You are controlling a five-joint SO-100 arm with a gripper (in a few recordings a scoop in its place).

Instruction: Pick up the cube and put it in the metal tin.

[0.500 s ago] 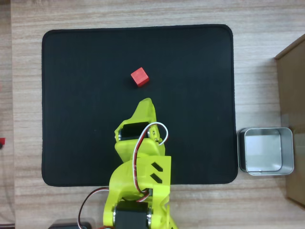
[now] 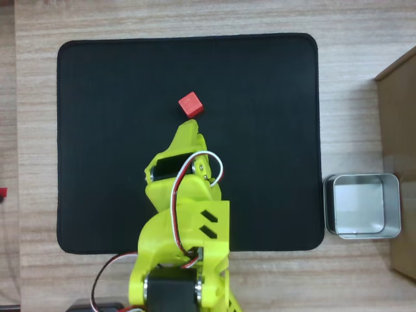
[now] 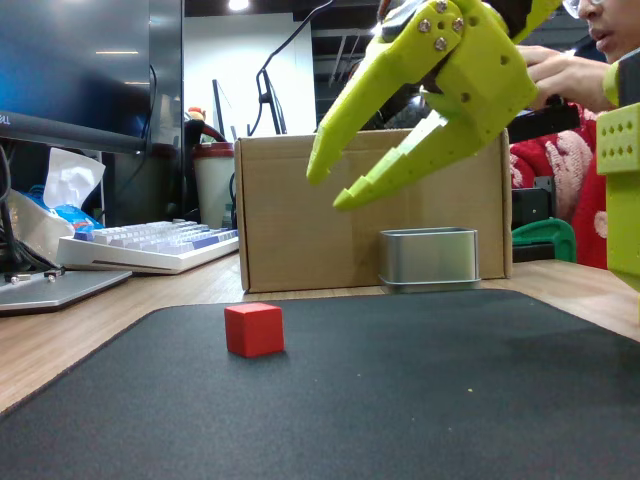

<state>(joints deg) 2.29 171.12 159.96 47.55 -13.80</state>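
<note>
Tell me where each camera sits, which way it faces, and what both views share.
Overhead view: above the table, looking straight down on the black mat; the yellow-green arm enters from the bottom edge, its gripper just short of the cube.
Fixed view: low at the mat's edge, looking level across it toward a cardboard box; the gripper hangs in the air with jaws open, up and right of the cube.
Shared: the cube, the mat, the gripper and the metal tin, which stands off the mat.
</note>
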